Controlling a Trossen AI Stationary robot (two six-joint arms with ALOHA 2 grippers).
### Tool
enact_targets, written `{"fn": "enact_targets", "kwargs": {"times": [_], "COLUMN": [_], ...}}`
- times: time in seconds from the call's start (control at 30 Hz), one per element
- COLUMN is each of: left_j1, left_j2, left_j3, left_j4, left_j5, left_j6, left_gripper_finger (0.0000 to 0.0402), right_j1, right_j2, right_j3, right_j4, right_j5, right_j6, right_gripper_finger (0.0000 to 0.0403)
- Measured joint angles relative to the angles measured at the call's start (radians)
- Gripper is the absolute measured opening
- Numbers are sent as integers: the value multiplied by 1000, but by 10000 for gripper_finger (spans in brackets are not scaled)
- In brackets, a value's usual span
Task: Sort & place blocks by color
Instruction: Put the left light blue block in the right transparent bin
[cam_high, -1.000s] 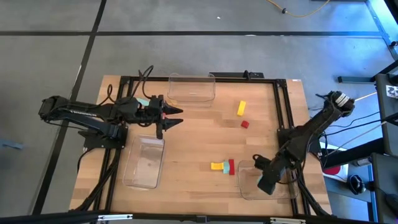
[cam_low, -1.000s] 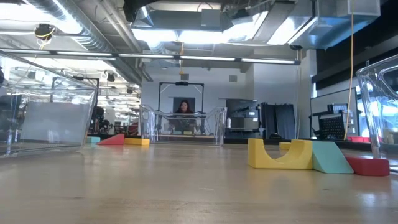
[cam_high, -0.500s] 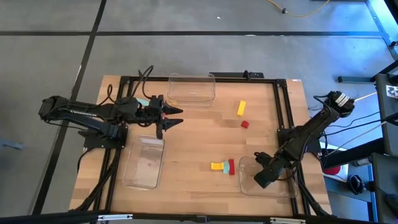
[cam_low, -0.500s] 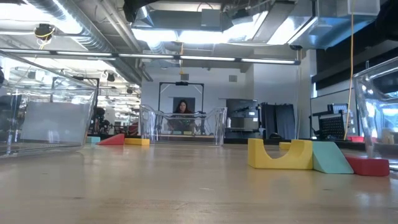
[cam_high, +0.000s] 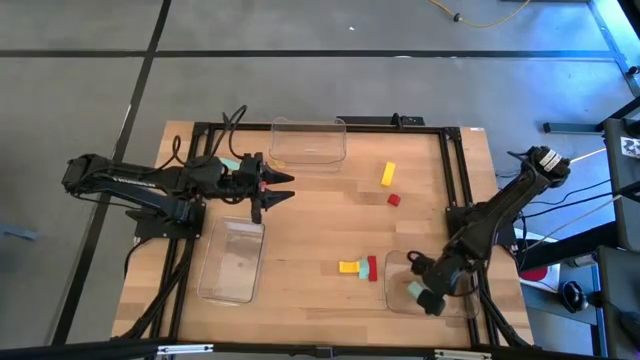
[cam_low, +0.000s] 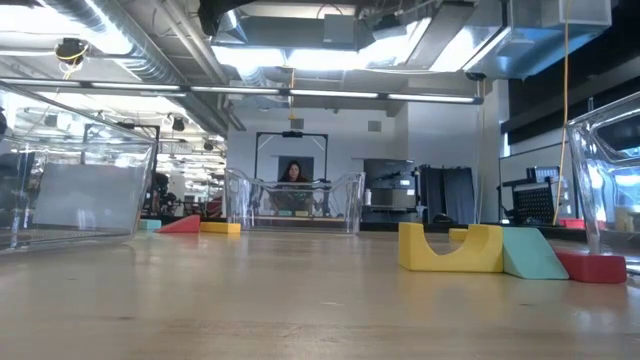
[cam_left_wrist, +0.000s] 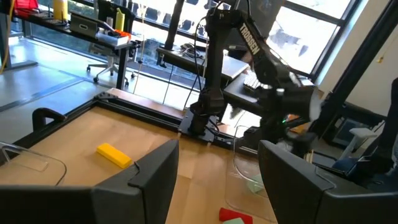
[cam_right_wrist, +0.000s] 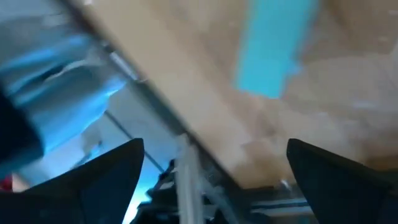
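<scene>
The right gripper (cam_high: 432, 296) hangs over the clear tray (cam_high: 465, 311) at the near right of the table (cam_high: 310, 230), its fingers (cam_right_wrist: 106, 171) spread wide and gripping nothing; a teal block (cam_high: 414, 290) lies in that tray just beside the gripper, and the right wrist view shows the same teal block (cam_right_wrist: 273, 46) on the tray floor beyond the parted fingers; just left of this tray sits a tight cluster of three blocks, a yellow arch (cam_high: 349, 267), a teal wedge (cam_high: 362, 273) and a red piece (cam_high: 372, 266), which in the low view stand side by side, the yellow arch (cam_low: 450, 250) touching the teal wedge (cam_low: 533, 255) and the red piece (cam_low: 592, 266) against the wedge's other side; at the near left lies a second clear tray (cam_high: 232, 262), in which no blocks can be seen; above its far end the left gripper (cam_high: 268, 190) is held in the air, its fingers (cam_left_wrist: 143, 180) set moderately apart with nothing between them; farther back, right of centre, a small red cube (cam_high: 394, 199) rests on the wood and a yellow bar (cam_high: 388, 173) lies just beyond it, apart from it; a third clear tray (cam_high: 308, 142) stands at the far edge near the middle; in the low view a person (cam_low: 293, 173) shows in the room behind the table.
</scene>
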Motion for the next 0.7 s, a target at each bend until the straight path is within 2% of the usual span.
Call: {"fn": "enact_targets", "kwargs": {"times": [0.1, 0.2, 0.33, 0.43, 0.57, 0.63, 0.7], "left_j1": [0, 0, 0, 0, 0, 0, 0], "left_j2": [0, 0, 0, -1, -18, -18, -23], "left_j3": [0, 0, 0, 0, 0, 2, 2], "left_j4": [0, 0, 0, 1, 11, 25, 28], "left_j5": [0, 0, 0, 0, 1, 2, 4], "left_j6": [0, 0, 0, 0, -1, -1, 5], "left_gripper_finger": [212, 212, 212, 212, 212, 212, 212], "right_j1": [-27, -89, -208, -295, -386, -431, -489], "right_j2": [-14, -20, -20, -20, -20, -20, -21], "right_j3": [77, 160, 268, 348, 431, 466, 481], "right_j4": [-2, -4, -3, 2, 75, 101, 103], "right_j5": [7, 88, 316, 552, 802, 891, 897], "right_j6": [-111, -256, -533, -822, -1198, -1244, -1241], "right_gripper_finger": [389, 388, 388, 388, 388, 388, 388]}}
